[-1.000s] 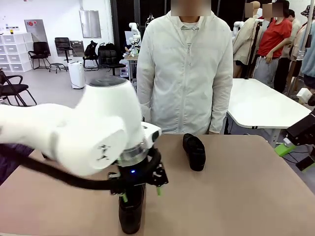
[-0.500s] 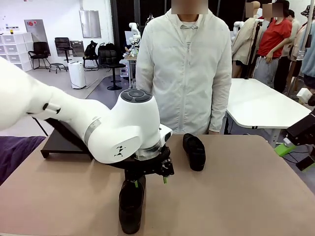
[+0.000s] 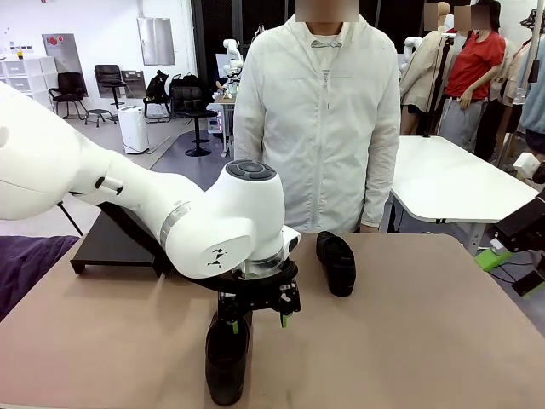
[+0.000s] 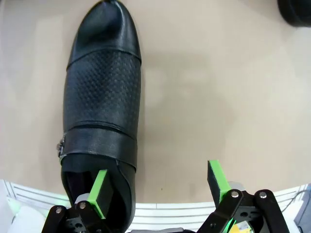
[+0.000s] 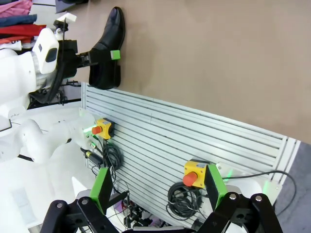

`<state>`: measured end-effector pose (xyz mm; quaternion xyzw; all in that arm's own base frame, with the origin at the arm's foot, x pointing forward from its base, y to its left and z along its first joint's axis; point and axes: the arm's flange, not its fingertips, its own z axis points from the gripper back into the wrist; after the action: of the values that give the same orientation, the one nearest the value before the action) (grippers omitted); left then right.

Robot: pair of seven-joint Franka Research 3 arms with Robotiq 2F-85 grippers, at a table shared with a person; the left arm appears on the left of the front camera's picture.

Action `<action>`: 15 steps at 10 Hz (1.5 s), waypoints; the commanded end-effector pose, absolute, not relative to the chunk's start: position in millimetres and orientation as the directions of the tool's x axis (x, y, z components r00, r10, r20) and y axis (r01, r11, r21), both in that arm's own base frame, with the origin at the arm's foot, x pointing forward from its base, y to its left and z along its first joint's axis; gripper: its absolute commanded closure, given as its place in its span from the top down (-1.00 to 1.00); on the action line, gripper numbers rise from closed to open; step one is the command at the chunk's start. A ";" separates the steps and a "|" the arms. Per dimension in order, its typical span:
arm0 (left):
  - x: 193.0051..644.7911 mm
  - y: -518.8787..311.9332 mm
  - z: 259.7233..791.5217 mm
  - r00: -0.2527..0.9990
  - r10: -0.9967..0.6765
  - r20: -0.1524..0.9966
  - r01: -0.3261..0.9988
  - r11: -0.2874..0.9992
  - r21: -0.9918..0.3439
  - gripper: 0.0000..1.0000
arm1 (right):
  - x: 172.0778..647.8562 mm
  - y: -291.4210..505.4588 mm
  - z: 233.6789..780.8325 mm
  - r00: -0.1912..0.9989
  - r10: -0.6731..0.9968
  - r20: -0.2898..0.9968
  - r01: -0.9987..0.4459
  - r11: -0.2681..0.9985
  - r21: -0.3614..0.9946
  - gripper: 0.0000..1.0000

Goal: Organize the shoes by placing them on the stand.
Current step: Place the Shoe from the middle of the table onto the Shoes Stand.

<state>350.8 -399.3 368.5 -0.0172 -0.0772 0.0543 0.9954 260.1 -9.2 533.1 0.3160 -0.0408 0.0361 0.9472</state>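
A black shoe [image 3: 228,358] lies near the table's front edge, toe away from me. My left gripper [image 3: 258,324] hangs open just above its heel end. In the left wrist view one green pad [image 4: 101,191] sits at the heel opening of this shoe [image 4: 102,107] and the other pad [image 4: 217,177] stands over bare table beside it; nothing is gripped. A second shoe [image 3: 336,262] lies farther back, in front of the person. The black stand [image 3: 111,243] sits at the table's far left. My right gripper [image 5: 158,187] is open and holds nothing.
A person in a white jacket [image 3: 319,128] stands at the far edge, one hand partly in sight. In the right wrist view a ribbed metal base plate [image 5: 194,141] with cables and two yellow stop buttons lies beside the tan table [image 5: 218,58].
The left arm's elbow has swung back to the left, uncovering the stand. Its gripper has shifted a little to the right over the near shoe's heel. Neither shoe has moved.
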 end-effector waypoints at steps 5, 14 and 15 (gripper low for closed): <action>351.5 -390.4 353.1 0.986 0.151 0.077 -0.151 0.988 0.003 1.00 | 260.5 -8.7 537.2 0.995 0.031 0.091 -0.080 0.792 0.605 1.00; 332.8 -387.5 356.3 0.990 0.126 0.070 -0.129 0.990 0.048 -1.00 | 260.5 -8.7 537.2 0.995 0.031 0.091 -0.080 0.792 0.605 1.00; 332.8 -387.1 354.6 0.991 0.122 0.058 -0.125 0.991 0.041 -1.00 | 260.5 -8.7 537.2 0.995 0.031 0.091 -0.080 0.792 0.605 1.00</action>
<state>338.0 -391.2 354.8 0.0223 -0.0341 0.0651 0.9970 260.1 -9.2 533.1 0.3160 -0.0407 0.0361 0.9472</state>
